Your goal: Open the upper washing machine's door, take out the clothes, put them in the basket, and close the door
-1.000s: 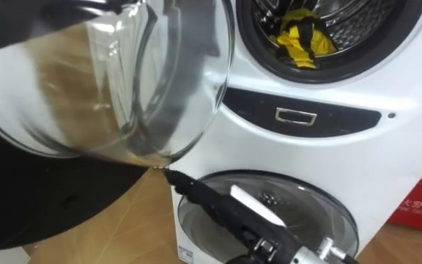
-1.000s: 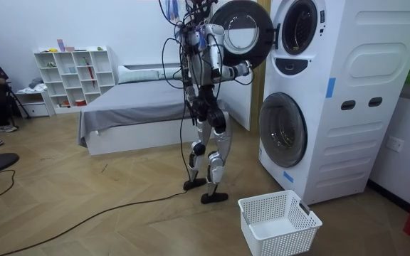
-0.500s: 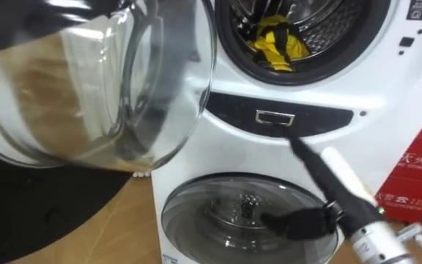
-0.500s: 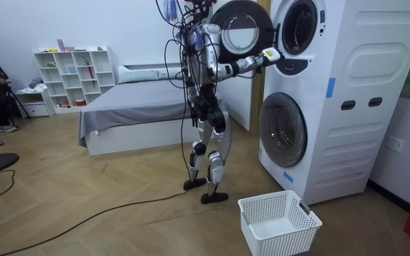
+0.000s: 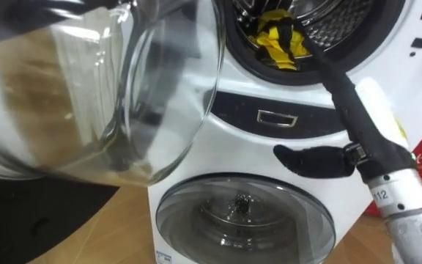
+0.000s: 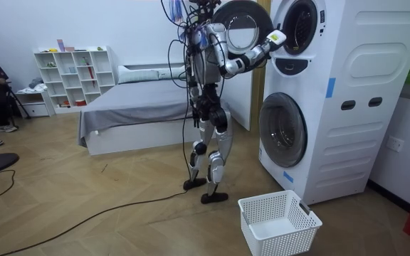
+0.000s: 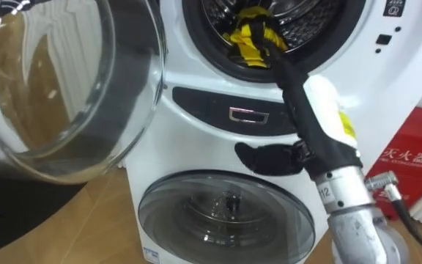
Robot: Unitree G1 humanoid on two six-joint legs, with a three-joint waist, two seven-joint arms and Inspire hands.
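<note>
Bedroom, washing machine's (image 5: 269, 92) upper door (image 5: 123, 95) open | yellow-black garment (image 5: 273, 48) inside upper drum (image 5: 343, 22) | right hand (image 5: 350, 110) at drum mouth, fingers straight together, thumb splayed, gripping nothing | step: reach; next: close on cloth

Robot upright on both legs in room view. Right arm lifted forward and upward, elbow bent, forearm angled up. Right hand (image 5: 352, 114) at shoulder height, back of hand toward camera. Fingers (image 5: 330, 70) straight, close together, pointing up and away. Thumb (image 5: 310, 160) spread wide toward robot's left. Hand holds nothing. Silver wrist (image 5: 400, 202) enters from lower right.
</note>
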